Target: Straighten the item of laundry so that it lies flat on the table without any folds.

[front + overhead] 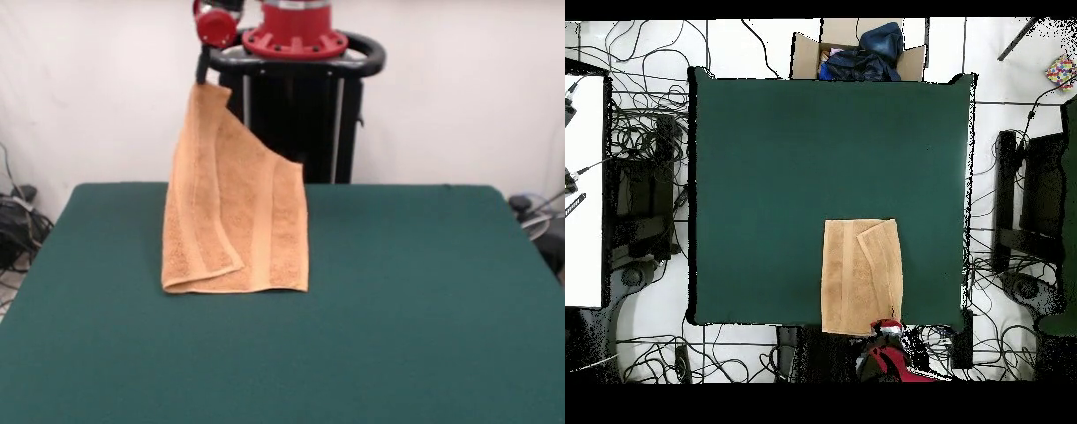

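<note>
The orange-tan towel (234, 216) hangs by one corner from my gripper (204, 75) high above the far side of the dark green table (397, 291). Its lower end rests on the table, with one side folded over along a lengthwise crease. The gripper is shut on the towel's top corner, just in front of the pedestal. In the overhead view the towel (861, 277) reaches from mid-table to the near edge by the robot, and the gripper (885, 328) sits at that edge.
The black and red pedestal (296, 88) stands right behind the towel. A cardboard box with dark clothes (858, 55) sits beyond the table's far edge in the overhead view. Cables lie on the floor around the table.
</note>
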